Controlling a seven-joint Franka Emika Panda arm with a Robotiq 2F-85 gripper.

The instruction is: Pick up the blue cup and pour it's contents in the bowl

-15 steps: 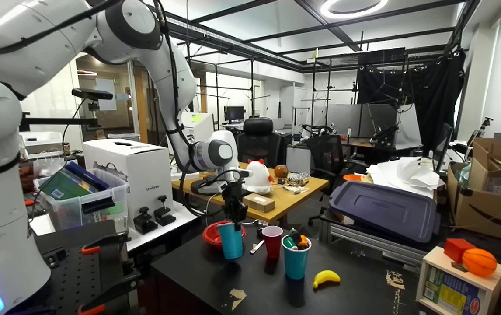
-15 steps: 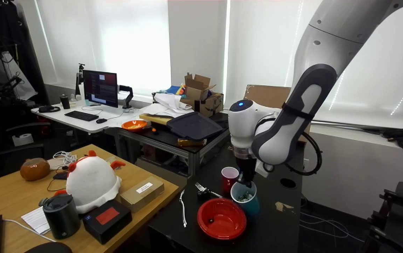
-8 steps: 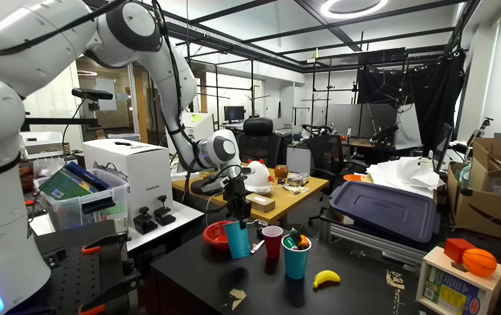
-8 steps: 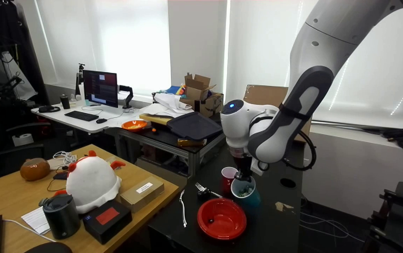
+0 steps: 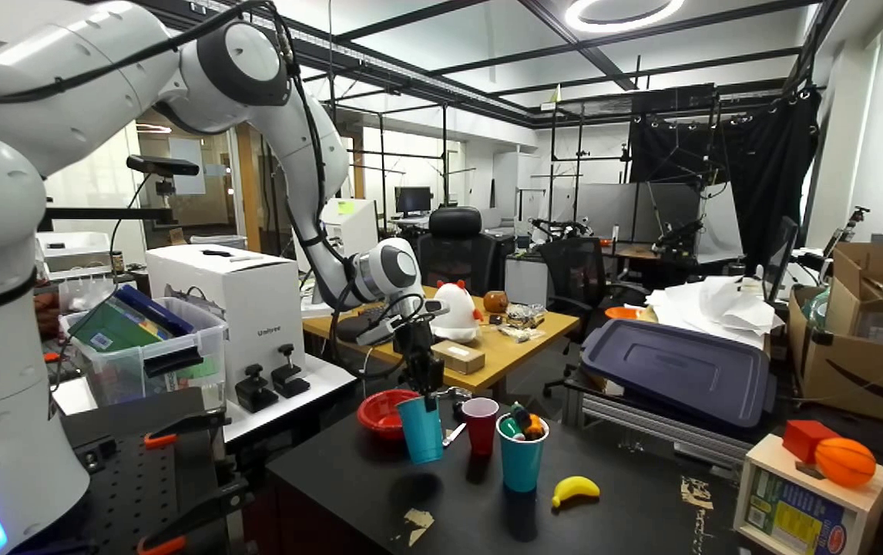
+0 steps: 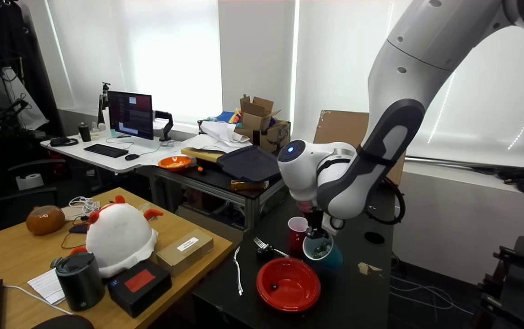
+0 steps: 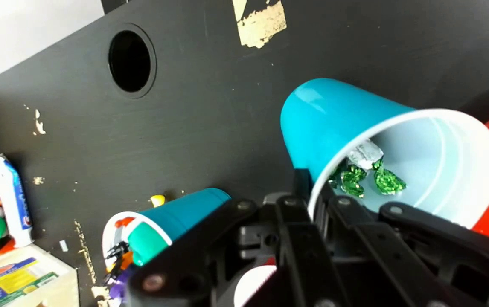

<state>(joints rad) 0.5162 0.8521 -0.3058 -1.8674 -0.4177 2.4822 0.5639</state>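
On a black worktop (image 7: 210, 140), with a round hole (image 7: 130, 61) near an edge and torn tan patches (image 7: 261, 26) here and there: a wide red bowl (image 6: 296, 292), right side up. Near the bowl, a silver fork (image 6: 260, 243) with a small black thing (image 6: 264, 253) just beside it, and, off to one side, a long thin silver thing (image 6: 238, 273). Close by, a little red cup (image 5: 481, 432), standing up straight. Next, a teal cup (image 5: 521, 466), upright too. Then a yellow banana (image 5: 575, 489). Farther off, a wooden box (image 5: 865, 512).
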